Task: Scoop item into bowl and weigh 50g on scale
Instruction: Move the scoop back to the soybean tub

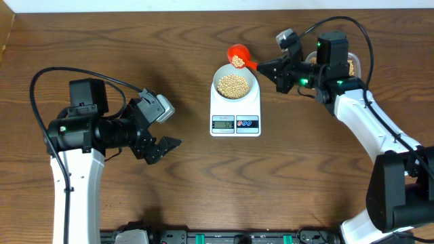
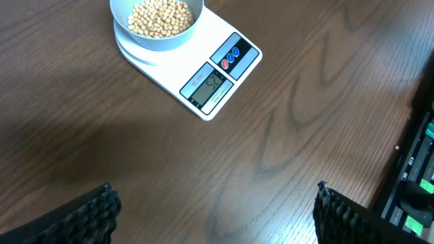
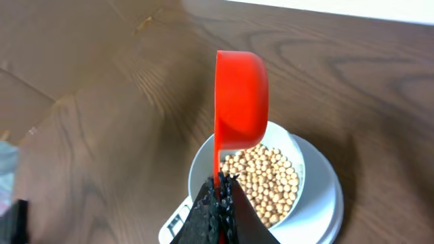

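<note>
The white scale (image 1: 235, 118) sits mid-table with the pale bowl (image 1: 218, 73) on it, filled with tan beans (image 1: 234, 85). My right gripper (image 1: 263, 66) is shut on the handle of a red scoop (image 1: 238, 55), which holds a few beans at the bowl's far rim. From the right wrist, the scoop (image 3: 241, 102) hangs tilted above the bowl (image 3: 196, 169) and beans (image 3: 266, 181), its handle between my shut right gripper (image 3: 220, 188). My left gripper (image 1: 165, 125) stands open and empty to the scale's left. Its view shows the bowl (image 2: 159, 45), scale (image 2: 234, 81) and lit display (image 2: 207, 85) ahead of the gripper (image 2: 213, 217).
A clear tub (image 1: 354, 66) with more beans is mostly hidden behind my right arm at the back right. A black rail with green connectors (image 1: 224, 238) runs along the table's front edge. The table's far edge (image 1: 203, 11) lies just beyond the scoop.
</note>
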You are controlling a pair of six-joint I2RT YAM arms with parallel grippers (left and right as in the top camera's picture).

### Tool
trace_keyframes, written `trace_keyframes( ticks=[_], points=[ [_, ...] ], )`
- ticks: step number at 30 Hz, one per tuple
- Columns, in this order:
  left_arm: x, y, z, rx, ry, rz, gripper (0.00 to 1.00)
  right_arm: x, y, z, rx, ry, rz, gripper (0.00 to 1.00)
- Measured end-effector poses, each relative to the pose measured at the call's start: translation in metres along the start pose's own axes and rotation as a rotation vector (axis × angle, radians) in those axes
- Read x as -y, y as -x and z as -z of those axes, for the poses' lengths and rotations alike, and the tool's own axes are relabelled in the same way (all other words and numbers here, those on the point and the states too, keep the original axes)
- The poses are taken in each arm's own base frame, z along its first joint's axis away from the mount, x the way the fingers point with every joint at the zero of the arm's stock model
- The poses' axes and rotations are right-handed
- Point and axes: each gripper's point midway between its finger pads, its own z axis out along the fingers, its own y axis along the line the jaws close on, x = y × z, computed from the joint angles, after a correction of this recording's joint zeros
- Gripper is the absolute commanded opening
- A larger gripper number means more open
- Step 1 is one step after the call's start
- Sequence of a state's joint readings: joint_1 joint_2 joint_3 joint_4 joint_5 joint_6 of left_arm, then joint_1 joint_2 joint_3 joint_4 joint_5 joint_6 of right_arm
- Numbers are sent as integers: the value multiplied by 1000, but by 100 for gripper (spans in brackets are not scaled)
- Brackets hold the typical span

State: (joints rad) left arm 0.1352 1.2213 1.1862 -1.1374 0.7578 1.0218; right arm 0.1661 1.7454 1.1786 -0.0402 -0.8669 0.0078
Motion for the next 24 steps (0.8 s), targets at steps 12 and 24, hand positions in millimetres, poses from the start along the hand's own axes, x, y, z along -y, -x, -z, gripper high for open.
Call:
trace_keyframes(
  ticks=[12, 24],
  points=[
    [0, 0, 0, 0, 0, 0, 93, 61, 8, 66, 91, -79, -181, 1],
    [0, 0, 0, 0, 0, 0, 93, 121, -36, 150, 78, -245, -329, 1]
  ],
)
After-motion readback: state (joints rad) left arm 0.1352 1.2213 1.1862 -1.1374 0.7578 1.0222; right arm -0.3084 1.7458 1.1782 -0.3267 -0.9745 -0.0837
